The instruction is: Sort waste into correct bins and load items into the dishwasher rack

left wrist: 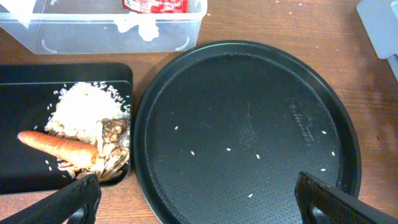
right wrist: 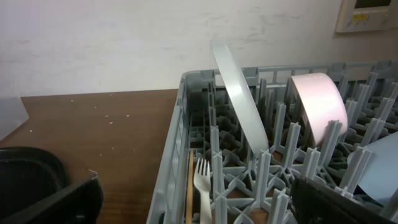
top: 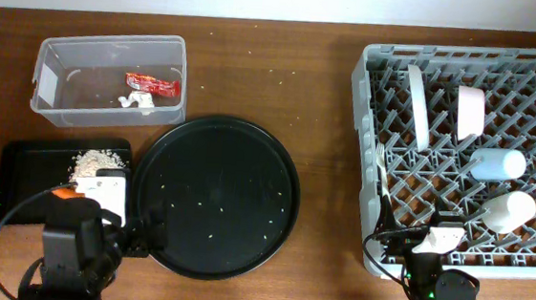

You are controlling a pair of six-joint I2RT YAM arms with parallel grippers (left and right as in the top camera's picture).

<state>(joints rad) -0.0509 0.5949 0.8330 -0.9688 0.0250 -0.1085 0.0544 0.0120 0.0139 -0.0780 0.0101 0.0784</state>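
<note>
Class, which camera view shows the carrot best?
Left wrist: the carrot lies unobstructed in the black tray beside rice. Overhead glimpses only an orange sliver by the arm; right wrist misses it.

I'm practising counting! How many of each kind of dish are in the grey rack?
Cups: 2, the light blue cup, white cup
Bowls: 1, the pink bowl
Plates: 1, the white plate
Forks: 1, the white fork
Total: 5 in the grey rack
</note>
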